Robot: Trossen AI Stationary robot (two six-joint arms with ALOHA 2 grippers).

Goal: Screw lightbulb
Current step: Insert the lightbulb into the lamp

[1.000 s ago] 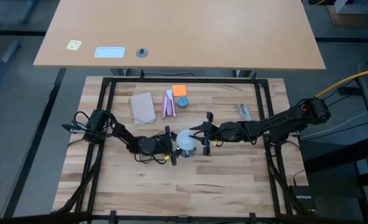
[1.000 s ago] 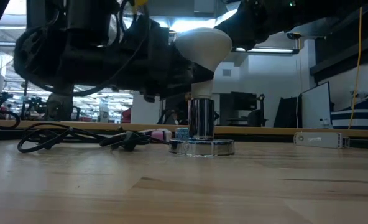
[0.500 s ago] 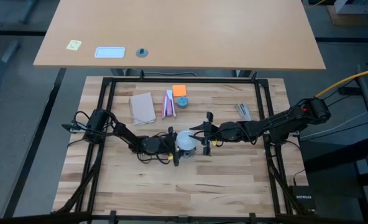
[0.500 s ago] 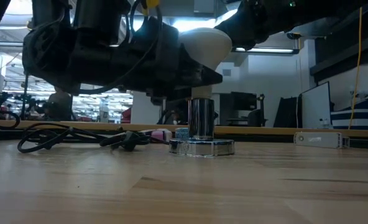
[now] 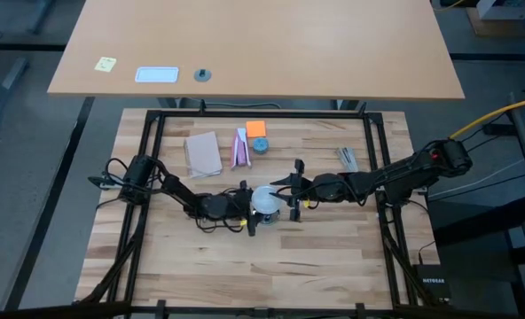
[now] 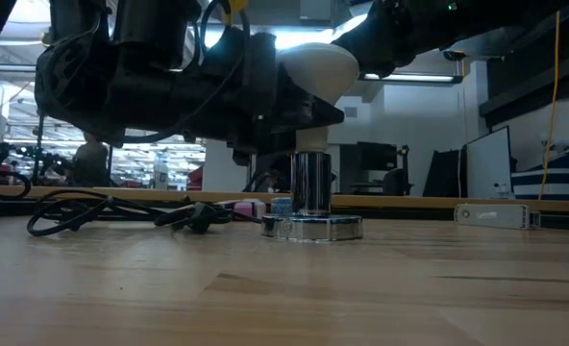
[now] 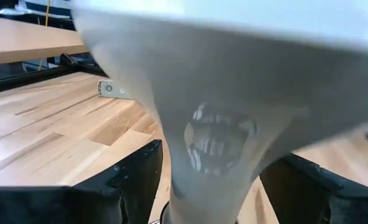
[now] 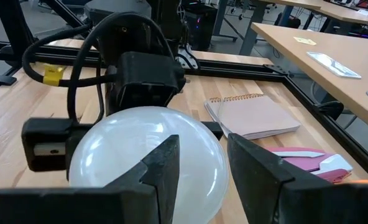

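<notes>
The frosted white lightbulb [image 6: 313,67] stands neck-down in the chrome socket [image 6: 311,192], near the table's middle [image 5: 262,198]. My left gripper [image 6: 309,115] comes level from the left and is open. Its two fingers [image 7: 140,180] stand on either side of the bulb's tapering cone [image 7: 215,155], just above the socket. My right gripper [image 8: 202,146] reaches in from the right, higher up and slanting down, at the globe [image 8: 128,155]. The socket's dark cord [image 6: 102,207] lies slack on the wood to the left. My left gripper: I cannot tell whether its fingers touch the cone or only stand beside it. My right gripper has its fingertips [image 8: 168,155] on the globe's upper right edge [image 6: 354,60], coming from the table's right and slanting down. The fingers hide the exact place of contact. The bulb stays about upright, its neck in the socket.
At the back of the wooden table lie a tan notebook [image 5: 203,152], a pink-and-white packet [image 5: 240,148], an orange pad [image 5: 256,128], a small blue item [image 5: 260,144] and a grey item [image 5: 347,158]. A black frame rail [image 5: 152,168] borders the work area. The near half is bare wood.
My left gripper has gone a little toward the table's right, and its open fingers have come in on either side of the bulb's cone, with a slight roll. The bulb, the socket and my right gripper have kept still.
</notes>
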